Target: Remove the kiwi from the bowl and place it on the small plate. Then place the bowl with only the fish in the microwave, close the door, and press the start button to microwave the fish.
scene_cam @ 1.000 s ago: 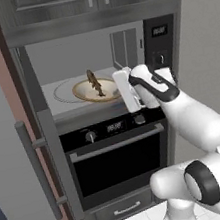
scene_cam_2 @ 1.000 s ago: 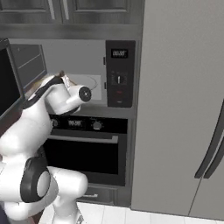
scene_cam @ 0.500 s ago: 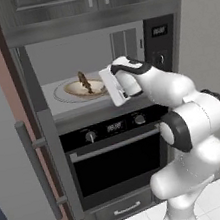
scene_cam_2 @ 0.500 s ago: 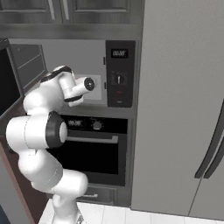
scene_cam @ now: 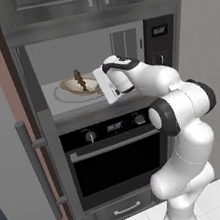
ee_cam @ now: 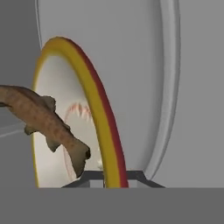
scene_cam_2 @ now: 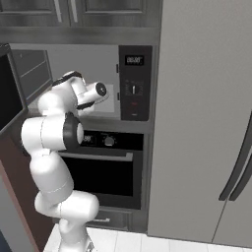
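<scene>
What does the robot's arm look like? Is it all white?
Mostly! The arm is made of fat, smooth, glossy white tube parts with rounded elbows. Dark black rings sit at its joints, like bands. The hand at the end is a flat white block, and the gripper has two small dark fingertips. No cables or writing are visible.

Fish (scene_cam: pixel 79 80) in bowl (scene_cam: pixel 72 86) — inside microwave (scene_cam: pixel 96 48)

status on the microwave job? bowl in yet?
Done: the bowl sits inside the microwave with just the fish in it; no kiwi seen there. In hand: the gripper is shut on the bowl's rim, not yet released. Left: let go, close the door, which stands open, and press start.
</scene>
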